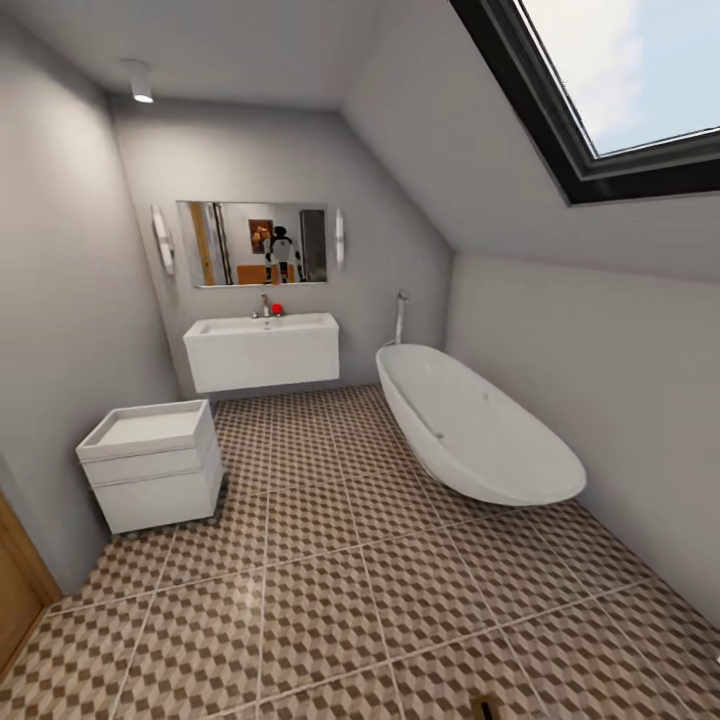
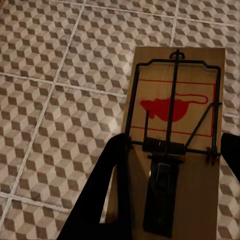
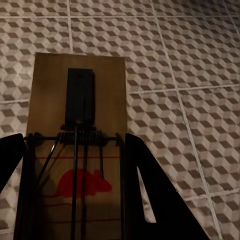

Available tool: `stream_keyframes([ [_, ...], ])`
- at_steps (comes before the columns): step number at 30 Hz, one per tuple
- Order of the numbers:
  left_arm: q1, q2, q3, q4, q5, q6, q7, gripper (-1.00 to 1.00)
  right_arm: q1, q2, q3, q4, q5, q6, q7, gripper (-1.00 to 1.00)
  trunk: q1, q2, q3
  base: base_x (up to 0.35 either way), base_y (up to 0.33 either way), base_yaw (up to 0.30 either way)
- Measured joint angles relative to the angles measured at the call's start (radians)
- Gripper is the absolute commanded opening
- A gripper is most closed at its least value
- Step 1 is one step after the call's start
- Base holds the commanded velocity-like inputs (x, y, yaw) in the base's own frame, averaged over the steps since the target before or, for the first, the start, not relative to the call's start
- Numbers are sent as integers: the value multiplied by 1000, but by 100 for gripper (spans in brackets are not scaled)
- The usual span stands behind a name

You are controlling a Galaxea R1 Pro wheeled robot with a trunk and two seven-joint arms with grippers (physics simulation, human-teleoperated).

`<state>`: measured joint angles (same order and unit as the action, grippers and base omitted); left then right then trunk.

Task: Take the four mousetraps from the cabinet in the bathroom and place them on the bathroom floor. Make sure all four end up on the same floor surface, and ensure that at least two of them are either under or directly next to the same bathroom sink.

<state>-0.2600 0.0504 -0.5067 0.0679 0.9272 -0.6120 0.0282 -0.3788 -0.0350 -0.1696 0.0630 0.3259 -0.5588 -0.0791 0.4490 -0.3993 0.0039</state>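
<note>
In the left wrist view, my left gripper is shut on a mousetrap, a tan wooden slab with a black wire bar and a red mouse print. It hangs above the bathroom floor. My right gripper is shut on a second mousetrap of the same look, also held over the floor. In the head view the white sink hangs on the far wall under a mirror, across the cube-patterned floor. The cabinet is in view.
A low white box unit stands against the left wall. An oval white bathtub lies at the right under the sloped ceiling. An orange-brown door edge shows at the near left. Open tiles stretch between me and the sink.
</note>
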Motion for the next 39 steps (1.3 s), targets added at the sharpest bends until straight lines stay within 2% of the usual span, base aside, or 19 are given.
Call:
stream_keyframes([
  [17,0,1,1,0,0,0,0,-100,0,0,1,0,3,0,1,-100,0,0,0,324,0,18],
  [39,0,1,1,0,-1,0,0,-100,0,0,2,0,3,0,1,-100,0,0,0,324,0,194],
])
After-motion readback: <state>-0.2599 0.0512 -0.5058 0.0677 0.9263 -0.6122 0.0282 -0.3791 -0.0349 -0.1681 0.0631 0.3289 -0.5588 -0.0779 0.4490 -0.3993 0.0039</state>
